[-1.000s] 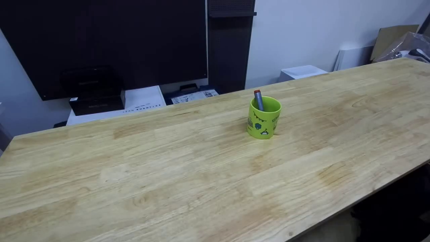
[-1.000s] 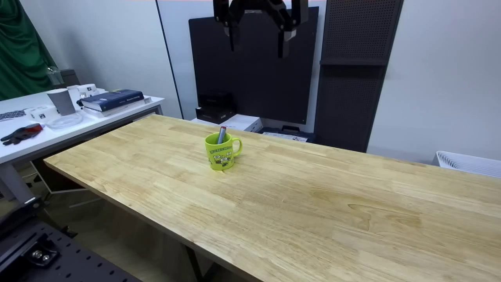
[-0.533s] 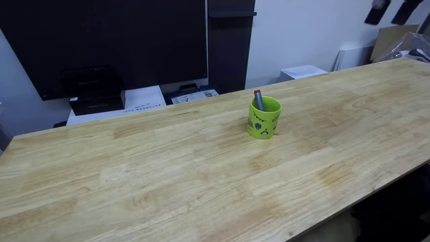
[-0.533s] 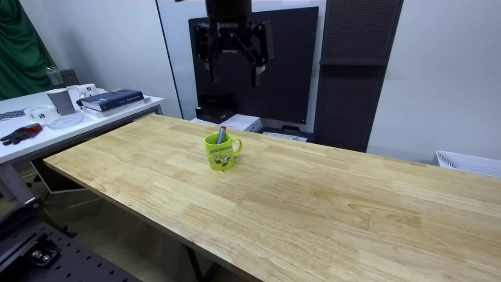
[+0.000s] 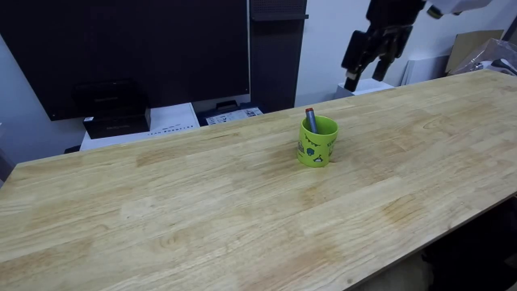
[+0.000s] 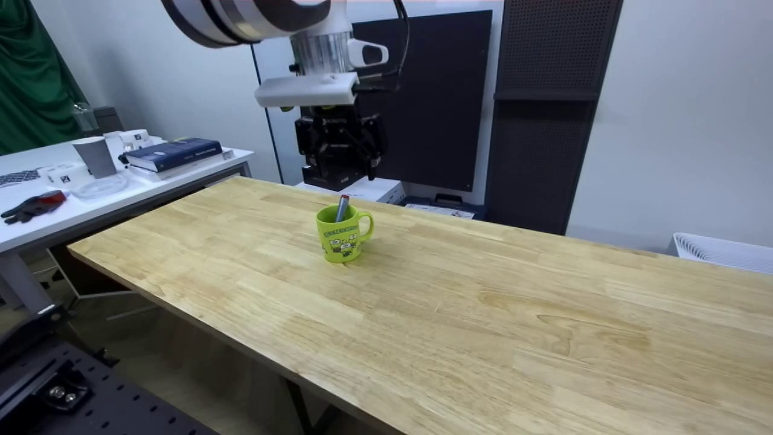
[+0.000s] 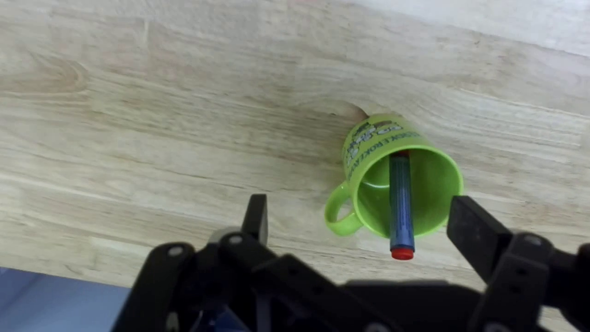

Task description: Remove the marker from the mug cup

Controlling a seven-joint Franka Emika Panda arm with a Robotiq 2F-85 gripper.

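The lime-green mug cup (image 5: 315,149) stands upright on the wooden table, and it shows in both exterior views (image 6: 342,241). The marker (image 5: 311,121) leans inside it with its red end above the rim. In the wrist view the marker (image 7: 401,207) lies across the mug's mouth (image 7: 428,184), red end toward the gripper base. My gripper (image 7: 359,203) is open and empty, with the marker in line between its spread fingers, nearer the right one. In an exterior view the gripper (image 5: 365,81) hangs above and to the right of the mug, touching nothing.
The wooden table (image 6: 483,314) has its far edge close behind the mug. A white side table (image 6: 36,223) holds books (image 6: 175,154), a grey cup (image 6: 95,157) and gloves. Boxes (image 5: 117,123) and a dark board (image 5: 161,48) stand behind the table.
The gripper has come down from the top of the views toward the mug, still open. It has also moved left in an exterior view. The mug and the marker have not moved.
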